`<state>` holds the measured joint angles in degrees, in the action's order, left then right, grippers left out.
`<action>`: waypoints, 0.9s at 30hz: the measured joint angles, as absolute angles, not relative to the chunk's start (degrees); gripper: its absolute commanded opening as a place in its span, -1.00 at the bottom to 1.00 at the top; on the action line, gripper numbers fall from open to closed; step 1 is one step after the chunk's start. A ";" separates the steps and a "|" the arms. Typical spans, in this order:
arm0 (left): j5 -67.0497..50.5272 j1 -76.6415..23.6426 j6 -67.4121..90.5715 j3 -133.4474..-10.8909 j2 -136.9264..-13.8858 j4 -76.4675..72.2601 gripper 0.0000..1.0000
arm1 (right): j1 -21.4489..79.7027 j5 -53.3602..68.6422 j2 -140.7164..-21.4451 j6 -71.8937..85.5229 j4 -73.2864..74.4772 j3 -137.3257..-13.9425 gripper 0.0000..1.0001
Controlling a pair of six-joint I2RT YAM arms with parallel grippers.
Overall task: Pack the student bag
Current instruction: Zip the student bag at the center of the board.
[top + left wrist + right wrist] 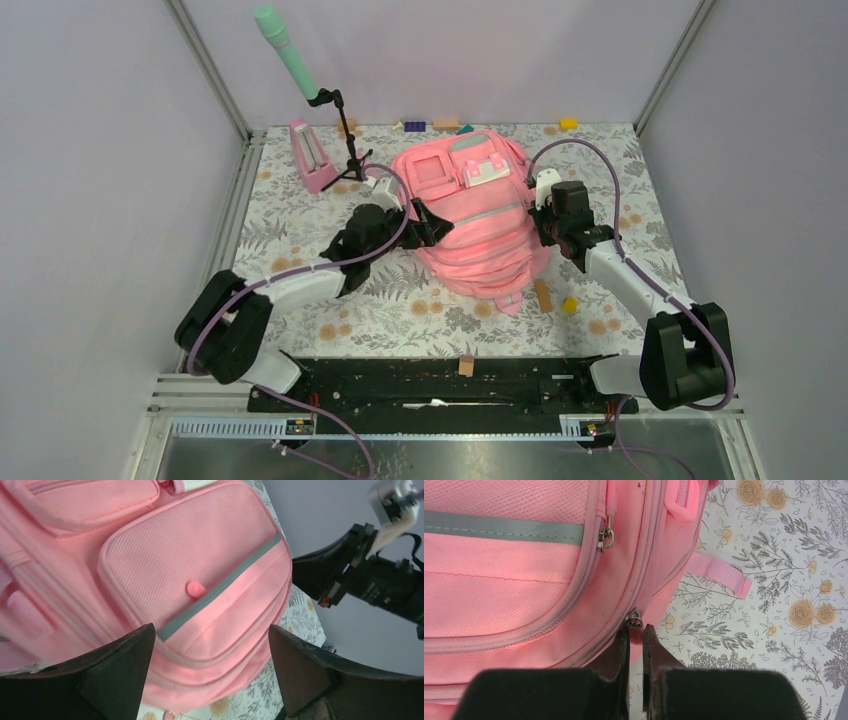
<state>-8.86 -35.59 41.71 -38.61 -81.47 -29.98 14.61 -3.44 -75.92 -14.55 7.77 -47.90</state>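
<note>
**Station inventory: pink backpack, two arms at its sides**

1. Student bag [478, 215]: you have it lying centre of the top view, on the floral table cover [300, 230]. Its front faces up, its pockets are toward the top of the frame, and a grey reflective strip [220, 587] crosses it.
2. Left gripper [425, 226]: at the bag's left edge. In the wrist view your fingers [125, 670] stand wide apart, with the front pocket showing between them.
3. Right gripper [545, 225]: at the bag's right edge. The fingers are pinched to a narrow slit on the zipper pull [633, 620] of the main seam, lower centre of the wrist view.
4. Pink metronome [314, 155]: upper left of the bag.
5. Teal microphone [285, 50]: on a black stand just right of the metronome.
6. Yellow block [569, 305] and wooden block [543, 295]: at the bag's lower right.
</note>
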 measured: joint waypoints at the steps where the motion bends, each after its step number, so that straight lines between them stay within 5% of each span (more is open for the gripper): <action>1: -9.02 -35.66 42.30 -40.53 -83.42 -29.63 0.67 | 14.61 -3.38 -75.68 -14.55 7.55 -47.68 -1.00; 14: -3.51 -36.80 50.92 -39.38 -87.61 -28.45 0.66 | 14.61 -2.68 -74.48 -14.55 7.05 -47.24 -1.00; 21: -4.32 -37.26 55.31 -39.40 -91.42 -32.75 -0.06 | 14.61 -2.52 -74.32 -14.55 6.98 -47.03 -1.00; 27: -3.68 -37.21 57.54 -39.29 -92.88 -32.97 -1.00 | 14.57 -2.94 -73.82 -14.55 7.01 -47.03 -1.00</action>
<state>-3.68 -37.21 57.54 -39.29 -92.88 -32.97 14.57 -2.94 -73.82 -14.55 7.01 -47.03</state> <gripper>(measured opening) 0.192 0.066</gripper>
